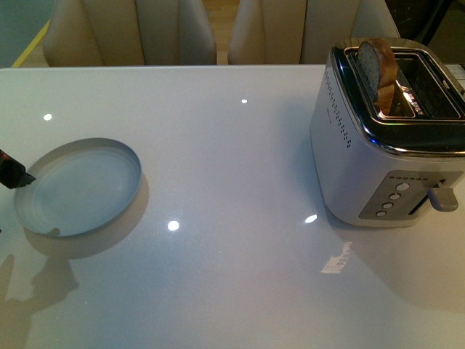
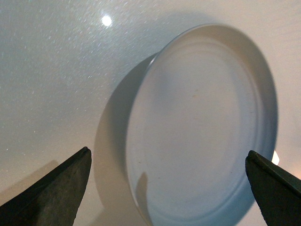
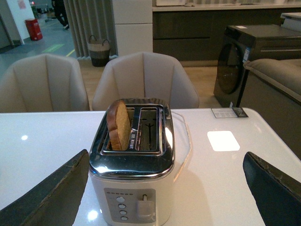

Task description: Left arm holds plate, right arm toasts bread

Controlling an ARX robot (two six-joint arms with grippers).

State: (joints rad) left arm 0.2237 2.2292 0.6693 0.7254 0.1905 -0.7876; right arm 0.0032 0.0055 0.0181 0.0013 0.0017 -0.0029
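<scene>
The pale grey-blue plate (image 1: 78, 185) lies flat on the white table at the left. It also shows in the left wrist view (image 2: 202, 127). My left gripper (image 1: 13, 173) is open at the plate's left rim, only its black tip in the front view. In the left wrist view its fingers (image 2: 56, 188) stand wide apart with the plate's near rim between them, and it (image 2: 169, 188) holds nothing. The bread (image 1: 379, 69) stands in the left slot of the toaster (image 1: 378, 145), sticking up well above it. It also shows in the right wrist view (image 3: 119, 125). My right gripper (image 3: 164, 188) is open and empty, facing the toaster (image 3: 131, 174).
The toaster's lever (image 1: 442, 198) and buttons (image 1: 392, 200) face the table's front edge. Its second slot (image 3: 149, 129) is empty. Beige chairs (image 1: 131, 29) stand behind the table. A small card (image 3: 229, 112) lies near the far right table corner.
</scene>
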